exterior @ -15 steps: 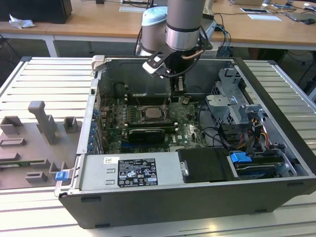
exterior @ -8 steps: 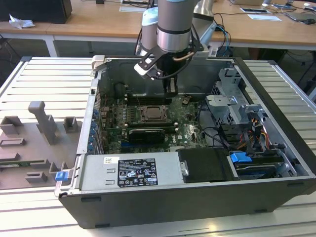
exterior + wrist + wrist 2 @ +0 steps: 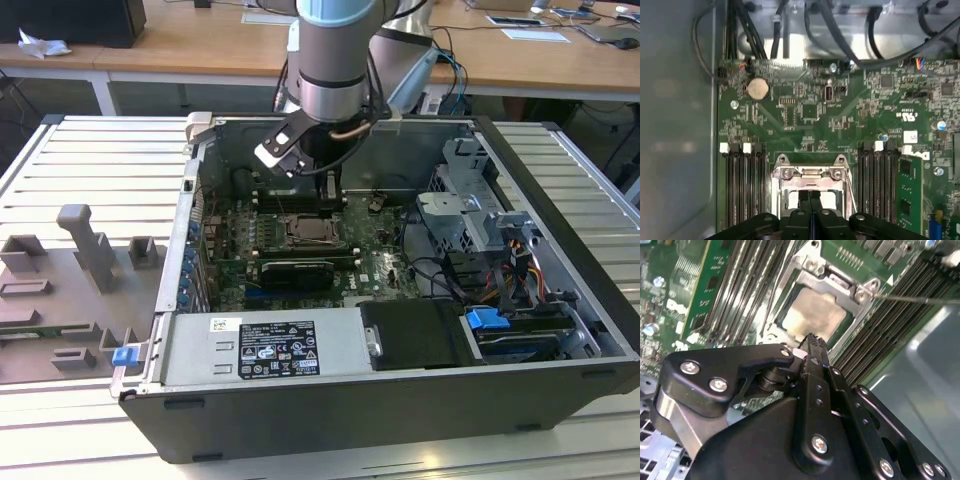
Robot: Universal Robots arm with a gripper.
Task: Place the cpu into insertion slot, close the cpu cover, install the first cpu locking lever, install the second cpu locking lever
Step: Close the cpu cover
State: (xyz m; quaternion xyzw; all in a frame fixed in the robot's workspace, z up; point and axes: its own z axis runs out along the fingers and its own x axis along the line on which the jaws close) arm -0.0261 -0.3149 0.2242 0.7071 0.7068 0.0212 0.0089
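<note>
Slatted surface (image 3: 100, 150), open computer case (image 3: 400, 425): cpu (image 3: 815, 315) seated, cpu cover (image 3: 840, 287) lowered, locking lever (image 3: 920, 299) apparently unlatched; claw (image 3: 813, 342) closed, empty.

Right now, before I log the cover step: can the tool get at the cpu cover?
Probably yes. The tool, fingers together, hangs just above the cpu cover with nothing between them; the memory slots flank it on both sides but stand clear.
</note>
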